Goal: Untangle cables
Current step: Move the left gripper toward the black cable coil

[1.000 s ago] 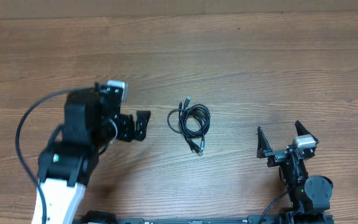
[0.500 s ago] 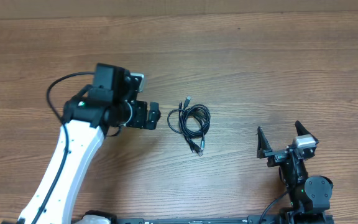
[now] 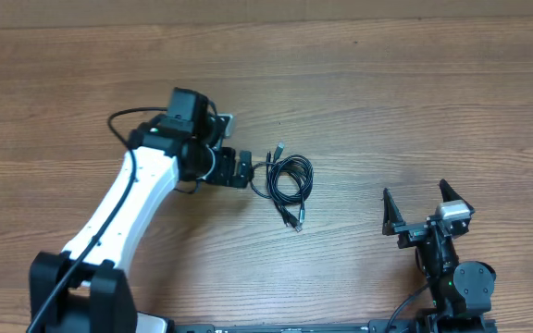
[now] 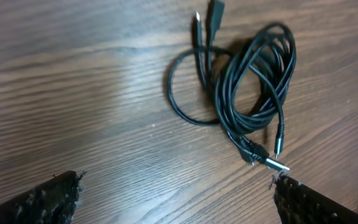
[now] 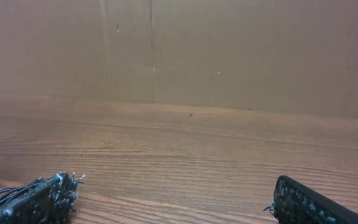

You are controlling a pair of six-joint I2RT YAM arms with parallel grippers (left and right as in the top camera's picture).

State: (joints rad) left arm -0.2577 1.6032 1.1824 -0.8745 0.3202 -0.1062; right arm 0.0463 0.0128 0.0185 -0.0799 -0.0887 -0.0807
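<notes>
The cables (image 3: 283,179) lie as one small tangled coil of thin black cord in the middle of the wooden table, with plug ends sticking out at its top and bottom. My left gripper (image 3: 245,169) is open just left of the coil, still well above the table. In the left wrist view the cables (image 4: 224,99) lie ahead of the left gripper (image 4: 176,186), and a metal plug (image 4: 272,163) appears close to the right fingertip. Nothing is between the fingers. My right gripper (image 3: 415,191) stands open at the front right, far from the coil; the right gripper (image 5: 173,186) holds nothing.
The wooden table (image 3: 415,92) stretches to a brown cardboard wall (image 5: 229,50) at the back. The left arm's own thick black cable (image 3: 128,120) loops behind its wrist.
My left arm has swung to the right and stretched out, bringing its open gripper toward the coil's left side. The cables and the right arm have not moved.
</notes>
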